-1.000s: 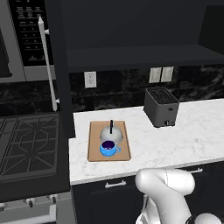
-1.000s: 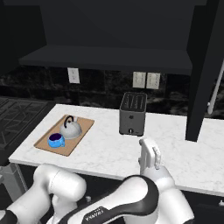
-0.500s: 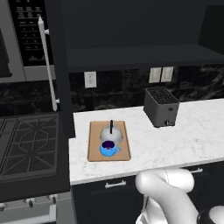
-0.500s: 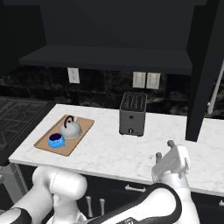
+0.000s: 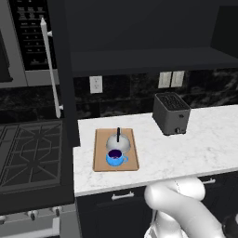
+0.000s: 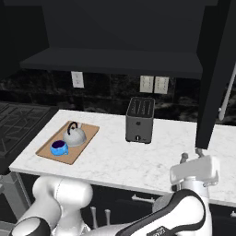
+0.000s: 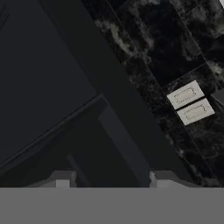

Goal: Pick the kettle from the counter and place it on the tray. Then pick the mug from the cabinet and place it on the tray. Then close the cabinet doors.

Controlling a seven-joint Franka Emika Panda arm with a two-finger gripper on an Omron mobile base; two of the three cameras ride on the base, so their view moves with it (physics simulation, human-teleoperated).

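We count one kettle (image 5: pixel 118 142), one mug (image 5: pixel 115 158) and one tray (image 5: pixel 100 161) on the bench (image 5: pixel 204 139), plus one toaster (image 5: pixel 171 113). The wall carries three outlet plates: a single (image 5: pixel 95 84) and a pair (image 5: pixel 170 79). One stovetop (image 5: pixel 28 155) sits alongside.

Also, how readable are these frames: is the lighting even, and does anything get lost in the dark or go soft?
Left base view: the counter is bright, and the kettle and mug read clearly on the tray; the cabinet above is near-black with little detail. Right base view: same contrast, and the gripper blends into the white counter. Hand view: dim, tilted, coarse; the wall plates look soft.
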